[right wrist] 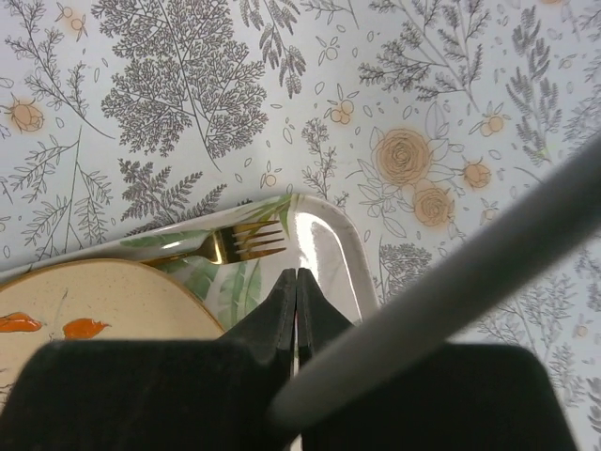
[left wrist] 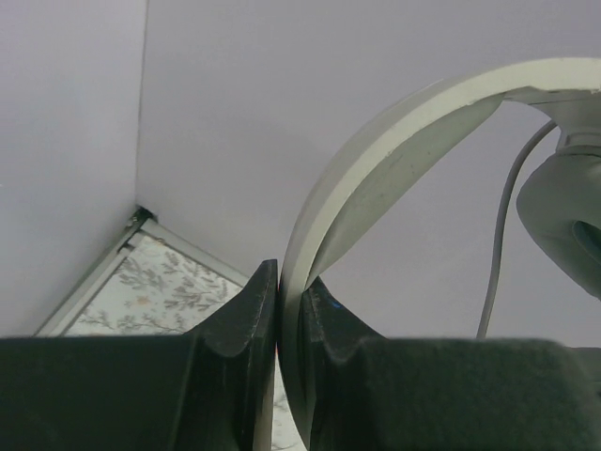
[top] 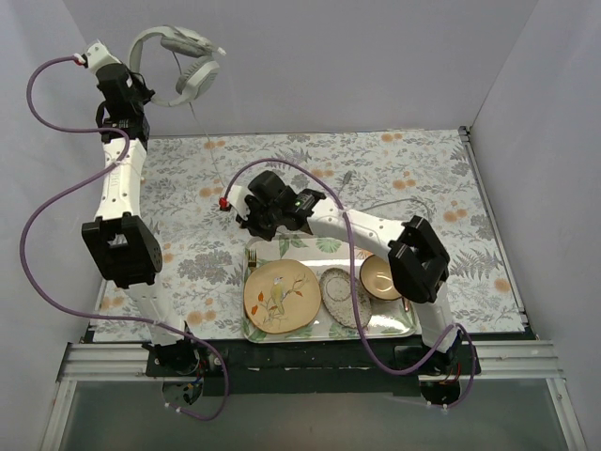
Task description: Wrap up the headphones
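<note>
The light grey headphones [top: 195, 80] hang high at the back left. My left gripper [top: 137, 85] is shut on the headband; in the left wrist view the fingers [left wrist: 289, 277] clamp the headband [left wrist: 394, 132], with an ear cup [left wrist: 563, 207] at the right. The thin grey cable [top: 207, 146] runs straight down from the ear cup to my right gripper [top: 254, 224]. In the right wrist view that gripper [right wrist: 297, 274] is shut above the tray's corner, and the blurred cable [right wrist: 470, 272] leads away from its fingers to the upper right.
A leaf-print tray [top: 329, 246] at the front holds a beige plate [top: 280, 296], a speckled oval dish [top: 338, 296], a small bowl [top: 380, 277] and a gold fork [right wrist: 235, 244]. White walls enclose the floral tablecloth. A purple hose loops over each arm.
</note>
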Robot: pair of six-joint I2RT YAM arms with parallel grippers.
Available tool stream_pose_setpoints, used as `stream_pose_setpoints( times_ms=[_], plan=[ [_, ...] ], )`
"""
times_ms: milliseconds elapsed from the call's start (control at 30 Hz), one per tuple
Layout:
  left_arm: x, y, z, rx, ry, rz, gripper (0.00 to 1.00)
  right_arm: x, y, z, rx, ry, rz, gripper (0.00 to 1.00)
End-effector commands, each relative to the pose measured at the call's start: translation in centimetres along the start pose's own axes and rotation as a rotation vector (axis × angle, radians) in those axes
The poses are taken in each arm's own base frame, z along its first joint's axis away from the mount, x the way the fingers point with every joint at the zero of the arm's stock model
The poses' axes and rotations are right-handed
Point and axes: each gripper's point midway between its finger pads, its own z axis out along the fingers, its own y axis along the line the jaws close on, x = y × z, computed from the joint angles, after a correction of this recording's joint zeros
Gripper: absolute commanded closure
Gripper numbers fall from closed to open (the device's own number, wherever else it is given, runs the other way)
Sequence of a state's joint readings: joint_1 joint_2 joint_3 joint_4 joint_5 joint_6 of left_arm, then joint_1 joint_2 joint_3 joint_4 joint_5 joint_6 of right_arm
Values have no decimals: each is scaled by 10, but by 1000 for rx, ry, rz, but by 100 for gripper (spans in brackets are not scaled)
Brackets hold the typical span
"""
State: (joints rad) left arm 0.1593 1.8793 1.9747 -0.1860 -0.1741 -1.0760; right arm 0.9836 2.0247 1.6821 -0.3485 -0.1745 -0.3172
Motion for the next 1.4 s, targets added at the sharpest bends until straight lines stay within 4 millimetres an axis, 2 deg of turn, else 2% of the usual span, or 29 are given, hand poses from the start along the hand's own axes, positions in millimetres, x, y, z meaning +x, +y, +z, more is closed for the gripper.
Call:
stream_pose_setpoints(
  times_ms=[0, 33, 133, 167, 200, 233, 267, 300, 333, 367, 500, 533, 600, 633, 700, 733, 800, 833, 900, 933, 967, 1033, 1067, 1100, 1133, 1167, 1233, 1267, 1367],
  plan=[
    [-23, -1, 4, -19, -148, 92, 100, -41, 7, -31, 9, -9, -110, 99],
    [-10, -6, 7, -8, -156, 124, 100, -46, 12, -35, 9, -5, -125, 99],
    [-5, -11, 0, -14, -241, 316, 100, -58, 3, -56, 63, -10, -130, 99],
    [17, -17, -6, 0, -224, 377, 100, -66, -1, -69, 92, -27, -137, 99],
    [26, -17, -10, -4, -231, 501, 100, -72, -5, -78, 119, -38, -145, 99],
    [19, -19, -14, -3, -289, 536, 100, -78, -12, -87, 159, -49, -158, 99],
    [60, -35, -23, 48, -245, 596, 100, -85, -19, -100, 204, -59, -168, 99],
    [59, -43, -33, 74, -271, 639, 100, -89, -25, -107, 231, -67, -172, 99],
    [60, -50, -41, 95, -302, 697, 100, -90, -39, -117, 283, -65, -166, 99],
    [77, -64, -49, 169, -289, 737, 100, -100, -49, -129, 317, -88, -161, 99],
    [118, -80, -72, 320, -180, 816, 100, -103, -98, -168, 458, -101, -99, 99],
    [131, -81, -78, 355, -118, 831, 100, -99, -120, -179, 508, -101, -70, 99],
    [150, -89, -88, 436, -53, 845, 100, -105, -141, -199, 554, -139, -32, 99],
    [158, -96, -99, 474, -19, 860, 100, -100, -160, -211, 588, -147, -6, 99],
    [174, -105, -115, 552, 28, 887, 100, -97, -179, -226, 638, -160, 25, 99],
    [191, -105, -126, 583, 95, 900, 100, -88, -197, -236, 678, -157, 52, 99],
    [201, -118, -149, 702, 152, 879, 100, -83, -214, -248, 705, -184, 95, 99],
    [216, -119, -162, 739, 213, 884, 100, -76, -226, -256, 711, -192, 120, 99],
    [218, -127, -174, 765, 228, 863, 100, -75, -235, -265, 724, -210, 131, 99],
    [230, -125, -183, 778, 293, 851, 100, -77, -237, -269, 728, -218, 119, 99],
    [223, -133, -182, 779, 299, 816, 100, -78, -238, -273, 736, -221, 111, 99],
    [227, -133, -182, 750, 382, 729, 100, -76, -235, -275, 735, -218, 104, 99],
    [209, -145, -179, 752, 365, 684, 100, -74, -234, -275, 733, -216, 103, 99],
    [212, -145, -175, 746, 396, 652, 100, -74, -233, -274, 732, -225, 100, 99],
    [208, -144, -174, 744, 441, 579, 100, -64, -228, -272, 714, -215, 101, 99],
    [196, -150, -170, 747, 433, 545, 100, -58, -225, -271, 705, -212, 101, 99],
    [193, -146, -166, 752, 466, 490, 100, -57, -224, -282, 727, -246, 96, 99],
    [191, -149, -168, 775, 472, 482, 100, -45, -224, -277, 722, -226, 108, 99],
    [190, -150, -178, 840, 479, 501, 100, -38, -232, -288, 742, -231, 130, 99]
  ],
)
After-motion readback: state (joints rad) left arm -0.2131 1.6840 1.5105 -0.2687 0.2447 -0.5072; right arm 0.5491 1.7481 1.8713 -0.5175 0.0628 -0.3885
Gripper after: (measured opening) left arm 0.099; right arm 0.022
